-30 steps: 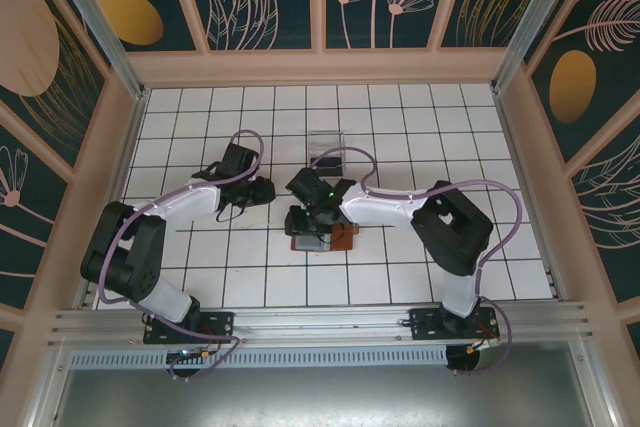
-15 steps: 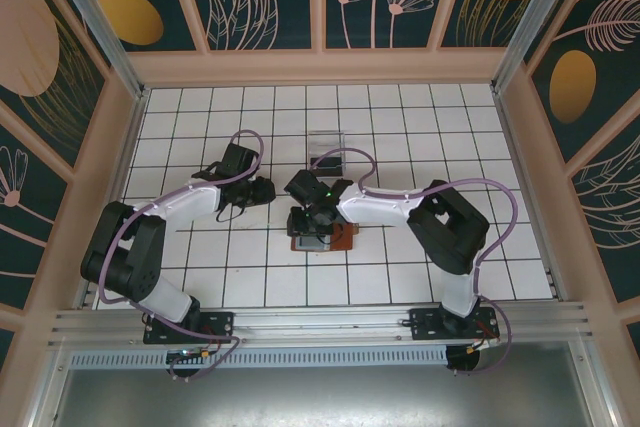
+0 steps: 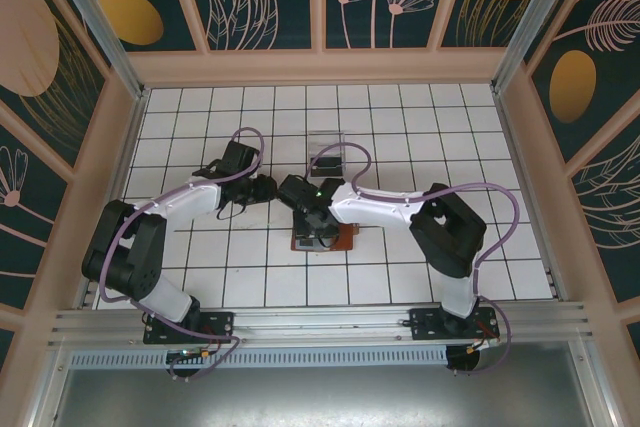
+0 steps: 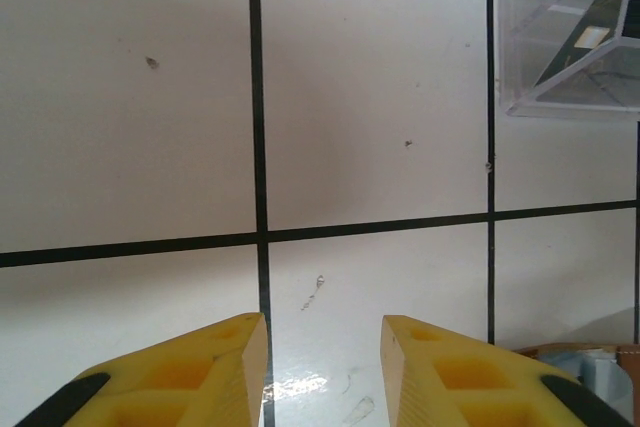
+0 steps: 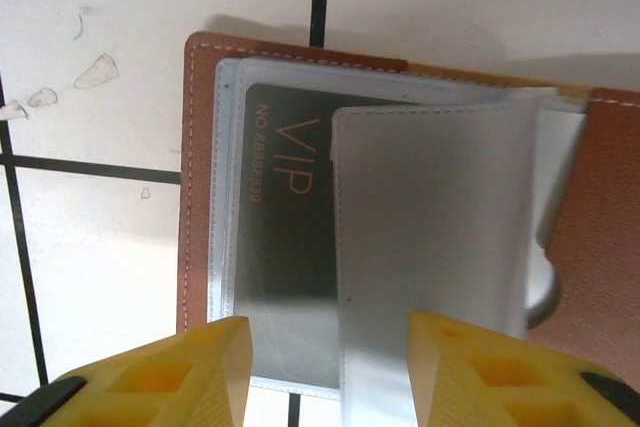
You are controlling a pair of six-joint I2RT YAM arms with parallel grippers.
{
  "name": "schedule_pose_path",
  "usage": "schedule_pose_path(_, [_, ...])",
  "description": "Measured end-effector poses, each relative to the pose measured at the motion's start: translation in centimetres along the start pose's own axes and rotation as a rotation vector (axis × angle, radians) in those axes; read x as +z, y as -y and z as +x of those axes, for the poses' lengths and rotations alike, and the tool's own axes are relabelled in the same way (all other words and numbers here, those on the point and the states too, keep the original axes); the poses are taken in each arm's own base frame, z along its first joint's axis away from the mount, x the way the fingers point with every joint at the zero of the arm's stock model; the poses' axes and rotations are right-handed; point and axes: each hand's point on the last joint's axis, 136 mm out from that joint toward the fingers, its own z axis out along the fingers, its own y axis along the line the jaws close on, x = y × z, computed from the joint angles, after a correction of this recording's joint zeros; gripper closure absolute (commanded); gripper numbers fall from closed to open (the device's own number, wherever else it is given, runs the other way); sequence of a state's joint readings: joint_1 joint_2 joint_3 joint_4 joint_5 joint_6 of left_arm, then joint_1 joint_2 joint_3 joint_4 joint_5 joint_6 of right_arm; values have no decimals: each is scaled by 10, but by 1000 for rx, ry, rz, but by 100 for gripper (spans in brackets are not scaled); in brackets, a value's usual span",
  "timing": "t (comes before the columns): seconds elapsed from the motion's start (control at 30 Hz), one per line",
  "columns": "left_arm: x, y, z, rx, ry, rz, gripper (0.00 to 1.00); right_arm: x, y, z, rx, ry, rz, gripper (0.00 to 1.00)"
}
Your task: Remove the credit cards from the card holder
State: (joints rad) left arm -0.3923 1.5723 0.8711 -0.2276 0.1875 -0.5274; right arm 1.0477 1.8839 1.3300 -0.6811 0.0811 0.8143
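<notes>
The brown card holder [image 5: 200, 197] lies open on the tiles, its clear sleeves fanned out. A dark credit card [image 5: 290, 217] marked VIP sits inside the left sleeve, and a frosted sleeve [image 5: 440, 227] overlaps it on the right. My right gripper [image 5: 330, 362] hovers just over the holder's near edge, open, with nothing between its yellow fingers. From above, the right gripper [image 3: 318, 225] covers most of the card holder [image 3: 343, 237]. My left gripper [image 4: 325, 357] stands open over bare tile, to the left of the holder; a corner of the card holder [image 4: 590, 367] peeks in at lower right.
A clear plastic box [image 4: 575, 47] with a dark card leaning inside stands beyond the left gripper, behind the holder as seen from above [image 3: 328, 152]. The two wrists are close together mid-table. Wooden walls ring the tiled floor.
The right gripper's jaws have widened and its fingers have shifted slightly right over the holder. The left gripper has edged a little to the right.
</notes>
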Motion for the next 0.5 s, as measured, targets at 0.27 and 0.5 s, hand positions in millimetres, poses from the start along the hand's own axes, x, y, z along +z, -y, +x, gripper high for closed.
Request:
schedule_pose_path(0.27, [2,12,-9,4,2,40,63,-4,28,0,-9,20,143,48])
schedule_pose_path(0.5, [2,14,-8,5,-6,55,63,-4,45,1,-3,29,217,47])
